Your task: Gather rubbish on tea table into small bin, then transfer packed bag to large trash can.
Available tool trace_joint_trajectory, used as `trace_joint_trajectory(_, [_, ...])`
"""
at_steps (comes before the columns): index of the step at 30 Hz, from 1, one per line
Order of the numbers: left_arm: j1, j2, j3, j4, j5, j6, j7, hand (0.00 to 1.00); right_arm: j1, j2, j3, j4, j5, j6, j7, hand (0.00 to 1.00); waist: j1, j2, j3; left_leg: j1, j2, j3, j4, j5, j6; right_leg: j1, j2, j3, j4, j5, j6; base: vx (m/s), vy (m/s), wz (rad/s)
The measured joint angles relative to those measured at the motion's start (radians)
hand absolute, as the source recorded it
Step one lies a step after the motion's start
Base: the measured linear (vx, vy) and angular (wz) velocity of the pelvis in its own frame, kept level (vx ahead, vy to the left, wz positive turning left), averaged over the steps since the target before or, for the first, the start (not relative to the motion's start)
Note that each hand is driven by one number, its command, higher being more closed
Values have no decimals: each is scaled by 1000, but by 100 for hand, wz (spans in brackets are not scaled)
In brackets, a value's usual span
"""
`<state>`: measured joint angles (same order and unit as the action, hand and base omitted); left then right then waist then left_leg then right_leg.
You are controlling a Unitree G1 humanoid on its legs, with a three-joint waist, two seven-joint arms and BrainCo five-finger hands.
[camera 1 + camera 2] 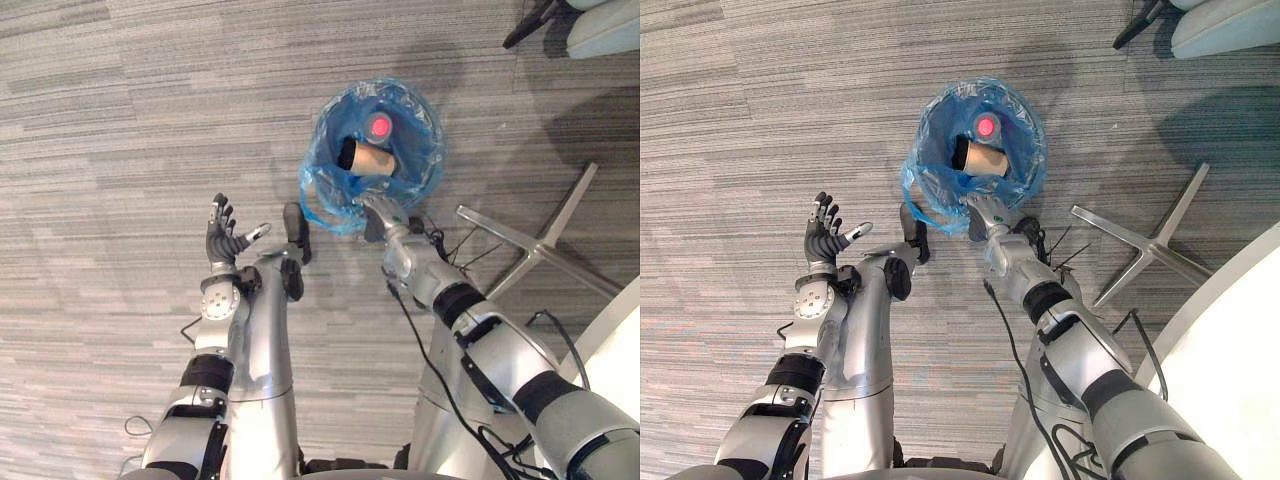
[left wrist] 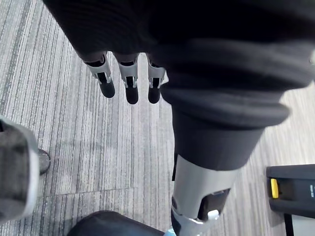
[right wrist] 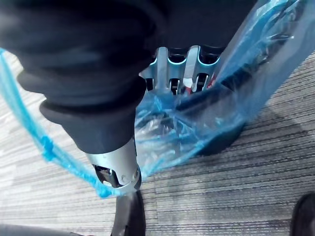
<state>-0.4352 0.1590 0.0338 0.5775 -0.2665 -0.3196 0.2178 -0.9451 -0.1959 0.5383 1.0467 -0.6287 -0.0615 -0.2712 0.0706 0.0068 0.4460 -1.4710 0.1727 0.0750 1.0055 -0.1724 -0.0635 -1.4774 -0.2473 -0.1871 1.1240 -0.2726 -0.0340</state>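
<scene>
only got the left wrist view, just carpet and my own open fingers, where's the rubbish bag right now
observer: The blue bag stands open on the carpet, just ahead of the right arm.
operator: is the right hand on it
observer: The right hand is at the bag's near rim, against the plastic. I can't tell whether it has a grip.
operator: anything inside
observer: A paper cup lies on its side, with a red-topped item beyond it.
</scene>
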Motion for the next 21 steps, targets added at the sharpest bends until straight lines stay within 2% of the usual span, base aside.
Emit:
trace_joint_trajectory(7, [-4,-2,1,10,1,-3,0,0,4,11,-29,-17,70,-19,12,100,2,0,-24,-24,2,-5,12,0,-1,-20,2,-3,7,-2,1,-22,20,-1])
trace_joint_trajectory(15, [-4,-5,4,14,3,6,-1,0,47,10,-72,-190,145,-26,12,100,1,0,-24,-10,7,-16,30,0,0,9,3,-13,10,3,-6,-10,20,-1])
trace_joint_trajectory(19, [13,-56,-6,22,5,29,-3,0,121,12,-110,-324,202,-27,10,100,0,-1,-24,71,11,-25,17,-3,3,103,6,-28,-11,-1,0,-8,5,0])
trace_joint_trajectory(21, [57,-87,-26,27,6,41,-21,0,205,21,-113,-453,279,-36,13,100,-1,-1,-24,164,17,-21,-28,-8,1,200,17,-39,-59,0,4,-37,11,0])
